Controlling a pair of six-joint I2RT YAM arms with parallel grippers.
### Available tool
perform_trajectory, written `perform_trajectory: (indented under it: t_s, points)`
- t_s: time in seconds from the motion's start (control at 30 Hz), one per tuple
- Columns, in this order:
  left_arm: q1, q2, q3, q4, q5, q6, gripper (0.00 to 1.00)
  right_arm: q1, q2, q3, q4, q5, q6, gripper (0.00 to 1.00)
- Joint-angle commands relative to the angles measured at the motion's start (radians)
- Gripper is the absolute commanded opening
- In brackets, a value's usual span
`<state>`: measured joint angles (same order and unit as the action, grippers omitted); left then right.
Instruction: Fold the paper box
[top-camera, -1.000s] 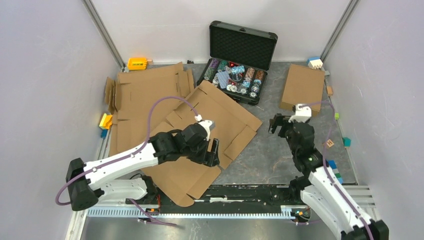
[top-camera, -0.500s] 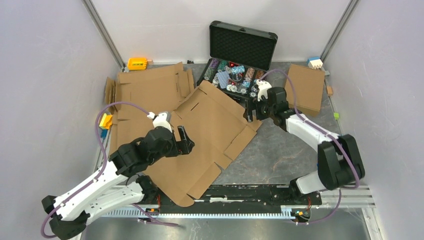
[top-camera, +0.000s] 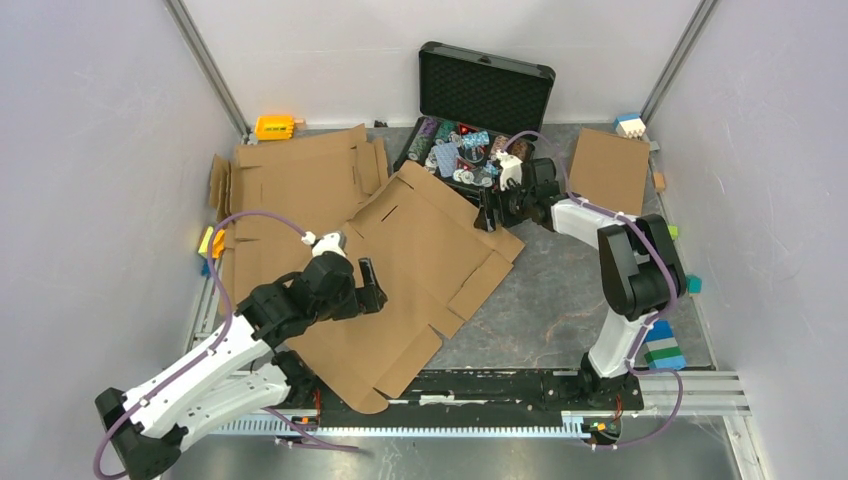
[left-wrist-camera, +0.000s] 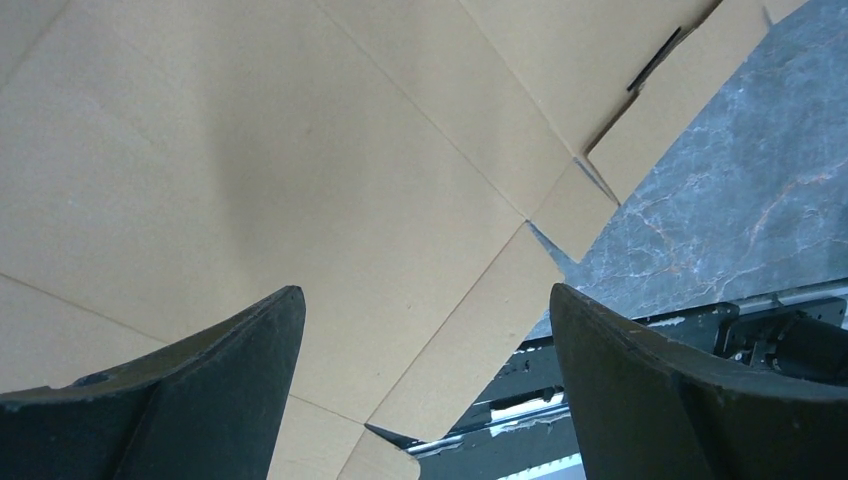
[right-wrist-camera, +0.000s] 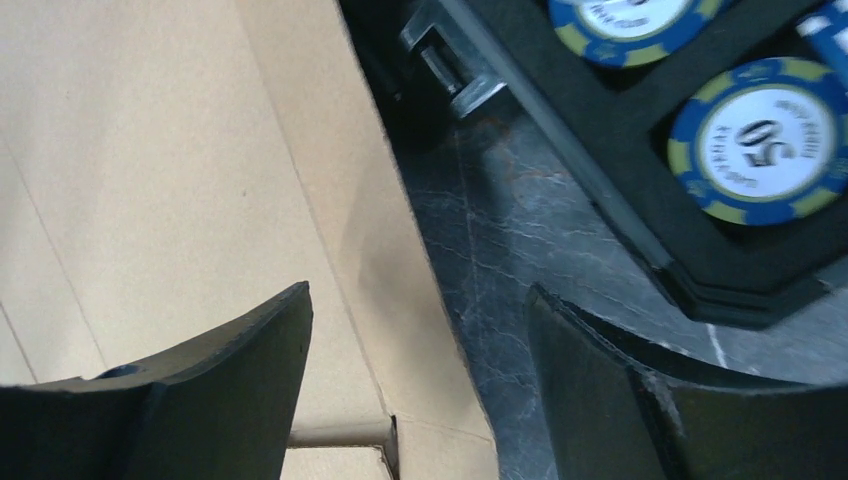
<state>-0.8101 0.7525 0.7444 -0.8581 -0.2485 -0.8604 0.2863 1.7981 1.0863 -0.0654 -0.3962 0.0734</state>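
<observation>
you have a grey marbled table (top-camera: 560, 290) closed in by pale walls (top-camera: 100, 150) on three sides, with a metal rail (top-camera: 480, 385) along the near edge. the box (top-camera: 420, 270) lies flat and unfolded in the middle, its left part over a second sheet (top-camera: 300, 180) and its near corner reaching the rail. its far corner is close to the open black case (top-camera: 480, 100) of chips (right-wrist-camera: 765, 150). a folded carton (top-camera: 608, 170) sits at the back right, and small blocks (top-camera: 660, 350) line the sides. bare table shows on the right, between the box and the wall.

your left arm reaches forward from the near left. the left gripper (left-wrist-camera: 425, 300) hangs over the box's left half, jaws wide, with nothing between them. your right arm stretches far forward and bends left at the elbow. the right gripper (right-wrist-camera: 420, 300) sits low at the box's far edge beside the case, jaws apart astride that edge, not clamped.
</observation>
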Motion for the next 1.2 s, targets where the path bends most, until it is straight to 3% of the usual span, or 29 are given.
perform_trajectory:
  t_s: [0.0, 0.13, 0.33, 0.43, 0.57, 0.67, 0.8, 0.87, 1.07, 1.17]
  points:
    - [0.028, 0.012, -0.036, 0.039, 0.052, -0.015, 0.98, 0.001, 0.021, 0.034, 0.041, -0.137, -0.009, 0.8]
    - [0.037, 0.038, -0.078, 0.091, 0.085, -0.034, 0.98, 0.0, 0.016, 0.032, 0.033, -0.209, -0.025, 0.67]
    - [0.037, 0.104, -0.1, 0.125, 0.114, -0.033, 0.98, 0.003, -0.026, 0.003, 0.018, -0.21, -0.041, 0.36]
    - [0.037, 0.123, -0.117, 0.15, 0.117, -0.04, 0.97, 0.006, -0.027, 0.003, 0.008, -0.212, -0.052, 0.29]
    - [0.037, 0.154, -0.169, 0.215, 0.146, -0.058, 0.96, 0.017, -0.028, 0.004, -0.007, -0.219, -0.065, 0.28]
    - [0.037, 0.181, -0.193, 0.249, 0.159, -0.058, 0.94, 0.056, -0.032, 0.024, -0.055, -0.172, -0.133, 0.46]
    - [0.037, 0.195, -0.208, 0.28, 0.159, -0.059, 0.94, 0.113, -0.006, 0.074, -0.104, -0.094, -0.192, 0.48]
    - [0.037, 0.201, -0.206, 0.281, 0.159, -0.055, 0.94, 0.132, 0.011, 0.098, -0.119, -0.065, -0.201, 0.42]
    - [0.037, 0.195, -0.192, 0.266, 0.164, -0.041, 0.94, 0.174, -0.035, 0.106, -0.143, 0.026, -0.227, 0.11]
    - [0.037, 0.152, -0.15, 0.22, 0.149, -0.018, 0.95, 0.185, -0.14, 0.045, -0.115, 0.112, -0.231, 0.04]
